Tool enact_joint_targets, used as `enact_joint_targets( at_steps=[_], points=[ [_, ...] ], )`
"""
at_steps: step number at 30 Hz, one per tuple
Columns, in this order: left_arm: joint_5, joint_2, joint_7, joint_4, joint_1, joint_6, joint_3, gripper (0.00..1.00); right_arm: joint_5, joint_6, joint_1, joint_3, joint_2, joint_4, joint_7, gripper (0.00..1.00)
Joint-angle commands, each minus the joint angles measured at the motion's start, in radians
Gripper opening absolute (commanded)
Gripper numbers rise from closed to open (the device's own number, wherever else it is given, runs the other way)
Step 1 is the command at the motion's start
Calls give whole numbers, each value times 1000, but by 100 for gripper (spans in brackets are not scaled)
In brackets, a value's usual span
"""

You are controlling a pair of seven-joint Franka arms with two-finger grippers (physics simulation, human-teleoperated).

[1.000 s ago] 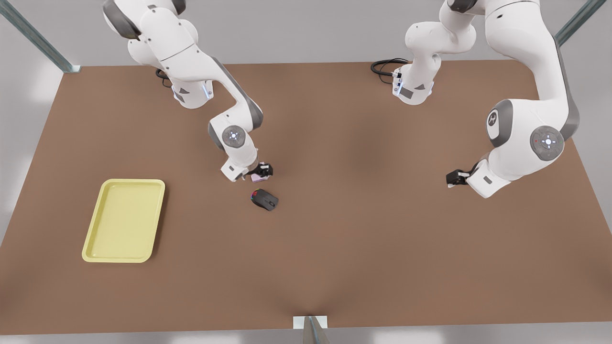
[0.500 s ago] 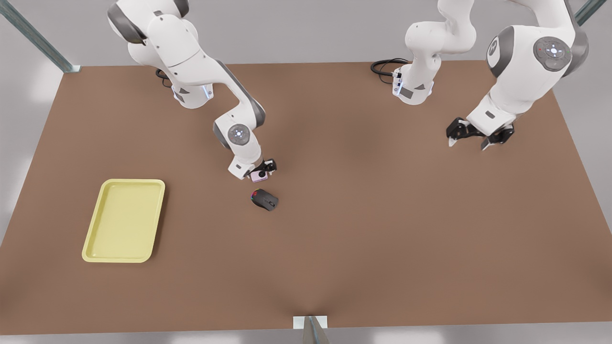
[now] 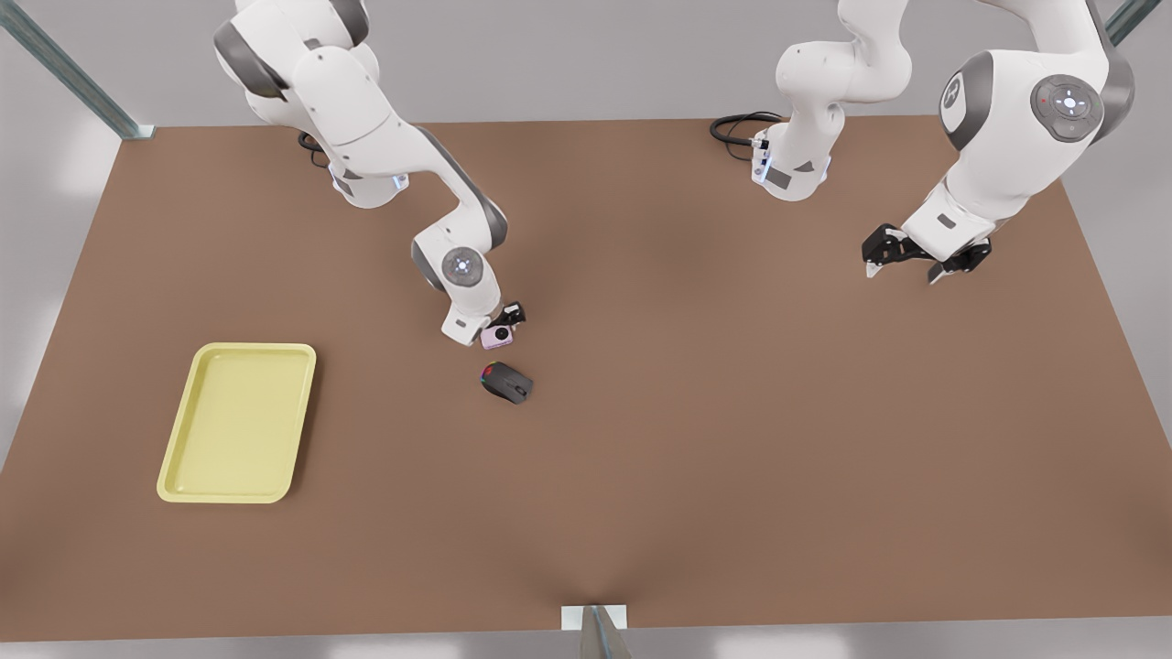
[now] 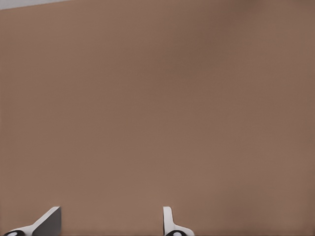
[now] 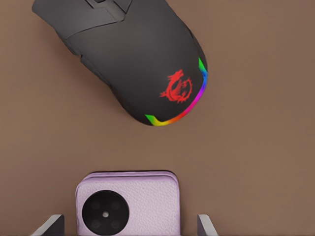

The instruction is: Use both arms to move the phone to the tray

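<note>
The pale pink phone [image 3: 497, 338] lies flat on the brown table near the middle, and its black camera circle shows in the right wrist view [image 5: 129, 201]. My right gripper [image 3: 502, 322] hovers over it, open, its fingertips [image 5: 49, 225] standing to either side of the phone with a gap to each edge. The pale yellow tray [image 3: 238, 421] lies well off toward the front view's left. My left gripper [image 3: 902, 273] hangs open over bare table at the front view's right, far from the phone; its two tips [image 4: 49, 221] show in the left wrist view.
A dark grey mouse [image 3: 506, 382] with coloured lights lies just in front of the phone, close to it in the right wrist view [image 5: 133, 54]. A black cable [image 3: 737, 126] coils by the arm base at the back. A metal post [image 3: 595, 630] stands at the front edge.
The left arm swung up and back from low near the table's right side, then settled. The right gripper drew back slightly from the phone, uncovering more of it.
</note>
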Motion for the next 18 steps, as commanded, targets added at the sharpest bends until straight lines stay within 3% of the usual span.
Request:
enact_joint_targets(
  at_steps=[1, 4, 6, 12, 14, 18],
  points=[
    [1, 0, -4, -1, 0, -9, -1, 100, -7, 4, -4, -1, 4, 0, -75, 100],
    [1, 0, -4, -1, 0, -9, -1, 100, -8, 9, -4, 1, 16, 3, -75, 98],
    [1, -3, -3, -1, 0, -19, -6, 100, -10, 9, -4, -1, 16, 5, -73, 89],
    [1, -6, -6, 0, 0, -21, -7, 100, -10, 32, -4, -1, 22, 2, -75, 89],
    [1, -4, -6, 0, 0, -21, -7, 100, -11, 32, -5, -1, 18, 5, -77, 72],
    [1, -4, -6, 0, 0, -19, -7, 100, -10, 24, -7, -2, -5, 16, -90, 67]
  ],
)
